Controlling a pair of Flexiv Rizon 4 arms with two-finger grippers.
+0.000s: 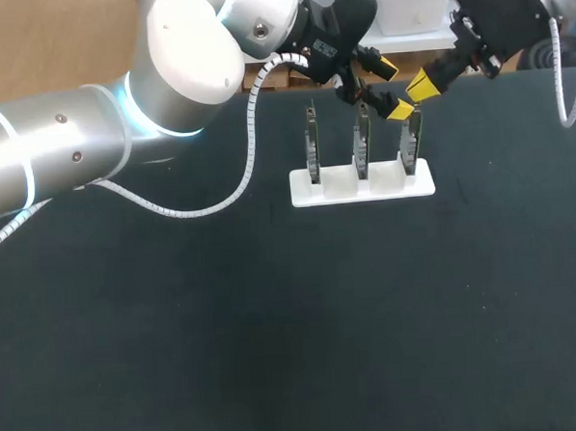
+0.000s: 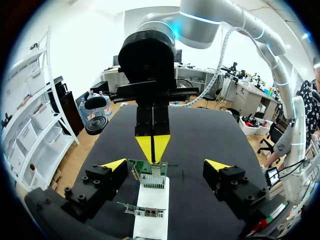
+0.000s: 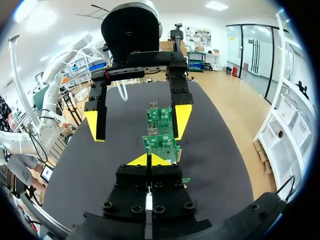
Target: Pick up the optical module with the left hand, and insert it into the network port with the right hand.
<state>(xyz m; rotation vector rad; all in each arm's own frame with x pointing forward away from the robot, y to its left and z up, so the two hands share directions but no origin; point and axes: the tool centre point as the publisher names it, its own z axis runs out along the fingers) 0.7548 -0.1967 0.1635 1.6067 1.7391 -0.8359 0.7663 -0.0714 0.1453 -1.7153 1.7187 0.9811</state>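
Your left fingers are released, straddling the end board in the white rack at the far edge of the bench. Right fingers are clenched just above it. Module not discernible; centre before you close.

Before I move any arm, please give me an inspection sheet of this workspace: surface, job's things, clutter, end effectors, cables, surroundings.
Surface: black table, dark and even.
Job's things: white holder with three green boards standing upright in a row; I cannot tell an optical module apart.
Clutter: nothing seen.
End effectors: left end effector is open, with the end board between its fingers, untouched. Right end effector is shut, tips together at that board's top edge; whether it pinches the board cannot be told.
Cables: white spiral cable on the left arm sags low over the table; second cable hangs by the right arm.
Surroundings: nothing seen reaching over the table.
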